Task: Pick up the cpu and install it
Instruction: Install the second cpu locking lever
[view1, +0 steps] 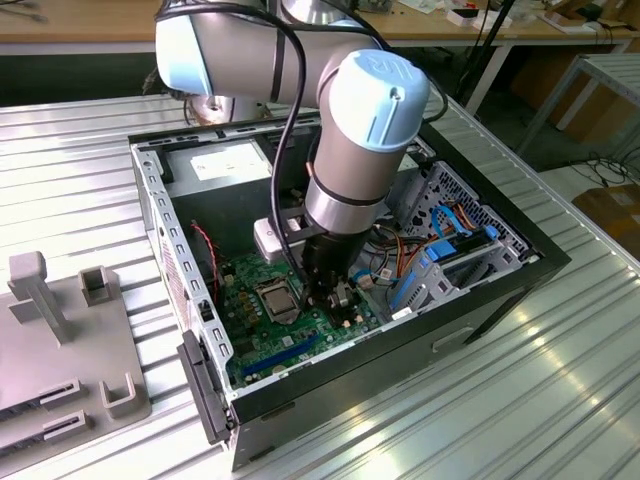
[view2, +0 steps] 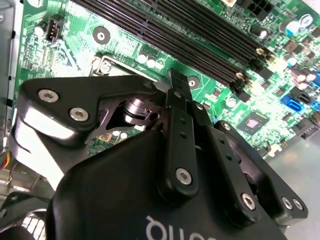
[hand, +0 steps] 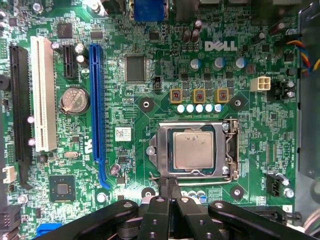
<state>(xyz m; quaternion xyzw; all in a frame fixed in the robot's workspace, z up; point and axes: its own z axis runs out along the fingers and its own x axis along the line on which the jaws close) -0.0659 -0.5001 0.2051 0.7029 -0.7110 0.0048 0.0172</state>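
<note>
The black matte gripper has its slim fingers pressed together, holding nothing, tips at the socket edge. Beyond them the cpu, a flat square with dull silver-grey lid, sits inside the steel-framed socket on the green board.

Open black computer case on a ribbed metal table, green motherboard, grey fixture beside it.

In the second wrist view the gripper body hides the socket from us; we see memory slots cut off.
</note>
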